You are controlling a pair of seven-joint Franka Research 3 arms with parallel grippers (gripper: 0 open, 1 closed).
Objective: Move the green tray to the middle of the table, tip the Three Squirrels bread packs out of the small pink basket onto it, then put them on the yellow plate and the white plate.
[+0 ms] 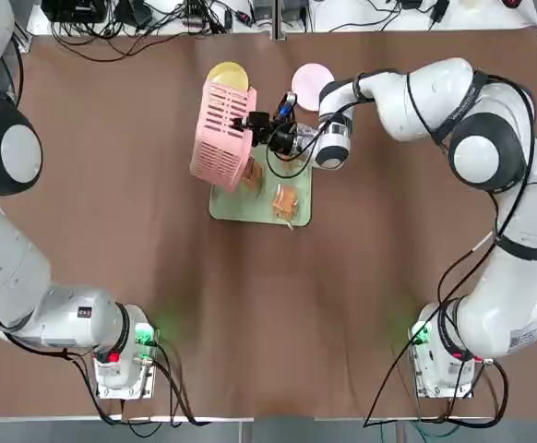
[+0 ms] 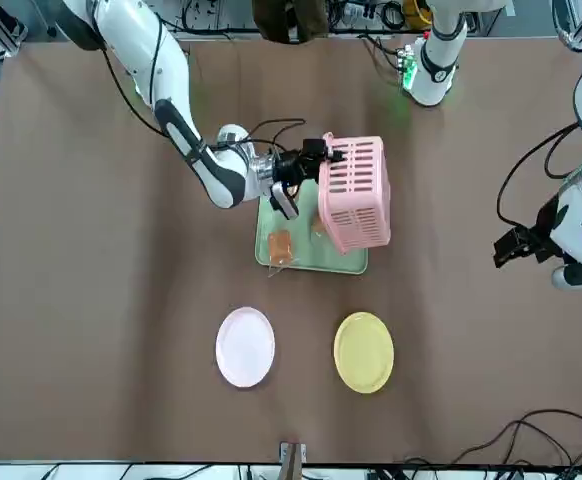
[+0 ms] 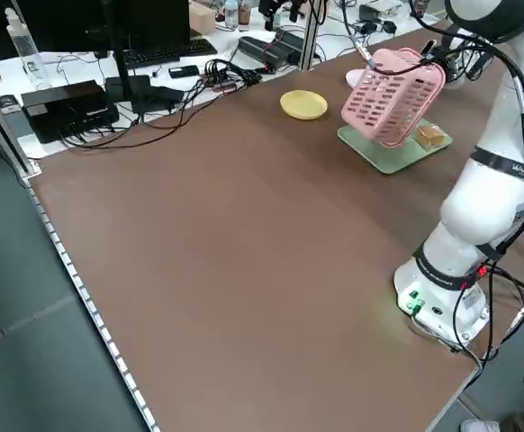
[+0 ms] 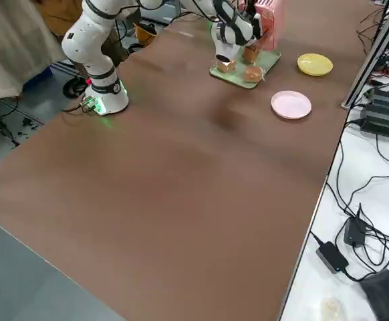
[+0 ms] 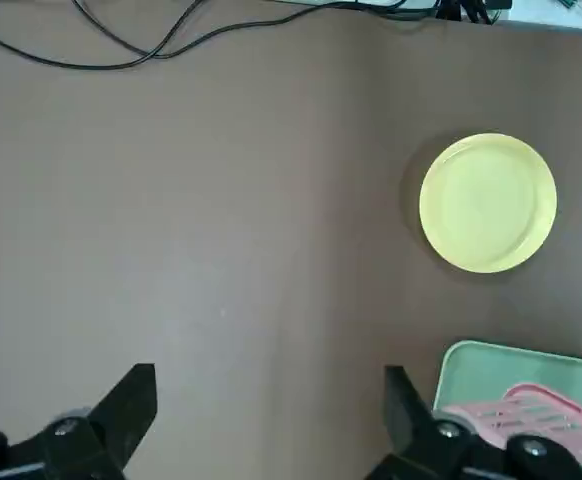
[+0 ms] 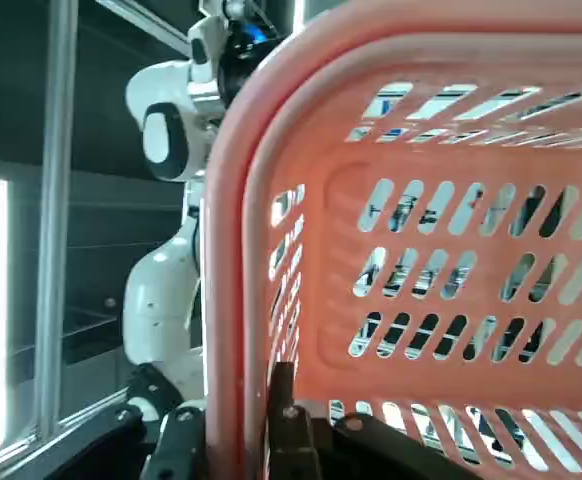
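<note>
The green tray (image 1: 250, 207) lies mid-table, far from the bases. Over its left part my right gripper (image 1: 256, 123) is shut on the rim of the small pink basket (image 1: 220, 131), which is tipped steeply on its side; the rim (image 6: 233, 250) sits between the fingers. Three bread packs lie on the tray, one of them at the basket's mouth. Beyond the tray, the yellow plate (image 1: 231, 75) is half hidden by the basket, and the white plate (image 1: 311, 78) sits to its right. My left gripper (image 2: 512, 247) hangs open at the table's left side.
Cables and electronics (image 3: 82, 99) line the strip beyond the table's far edge. The arm bases (image 1: 121, 355) (image 1: 444, 355) stand at the near edge. A wide stretch of bare table (image 1: 268, 314) lies between the tray and the bases.
</note>
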